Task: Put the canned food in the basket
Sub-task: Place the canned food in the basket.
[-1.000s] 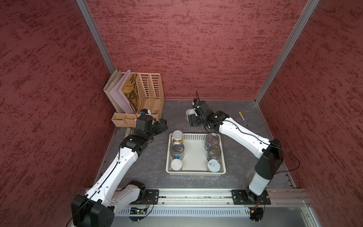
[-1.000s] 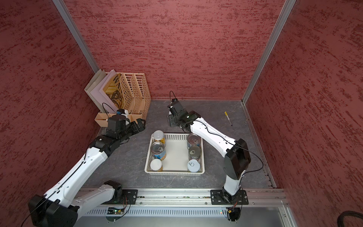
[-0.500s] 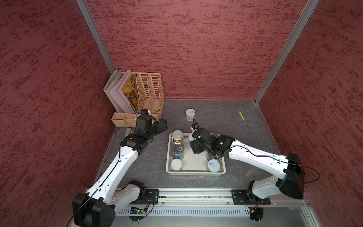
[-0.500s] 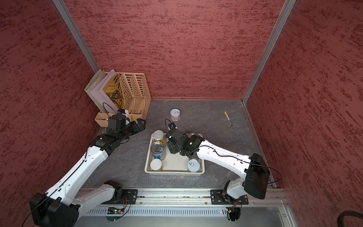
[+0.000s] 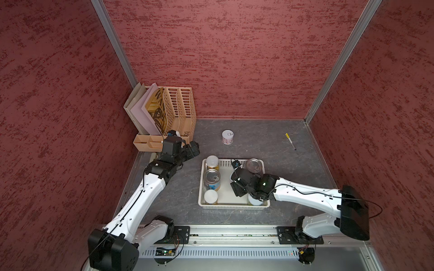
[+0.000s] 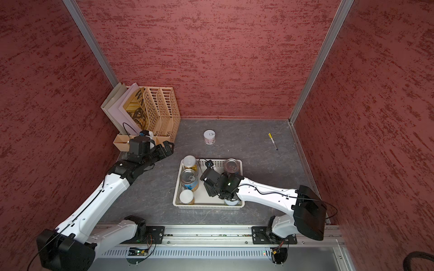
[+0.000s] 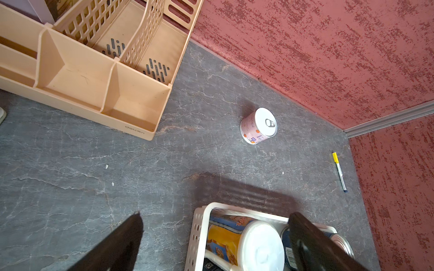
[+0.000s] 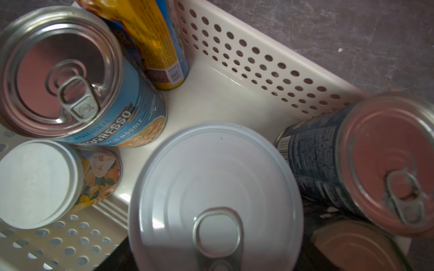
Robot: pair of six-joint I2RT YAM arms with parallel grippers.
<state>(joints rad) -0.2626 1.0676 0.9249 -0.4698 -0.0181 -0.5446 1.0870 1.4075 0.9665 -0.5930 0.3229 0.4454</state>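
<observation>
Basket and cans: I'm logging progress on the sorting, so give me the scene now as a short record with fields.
basket: white, perforated, on the grey table
inside it: at least five cans upright, the Progresso can among them
outside it: pink can, upright on the table beyond the basket
left gripper: open, empty, beside the file organizer
right gripper: down over the basket's middle; open or shut unclear
pen: on the table, near the right wall

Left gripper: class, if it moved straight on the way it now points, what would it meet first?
Probably the bare tabletop, since the open left gripper tilts downward. The pink can stands farther along that line, and the basket corner sits close beneath the gripper. Depth is hard to judge.
</observation>
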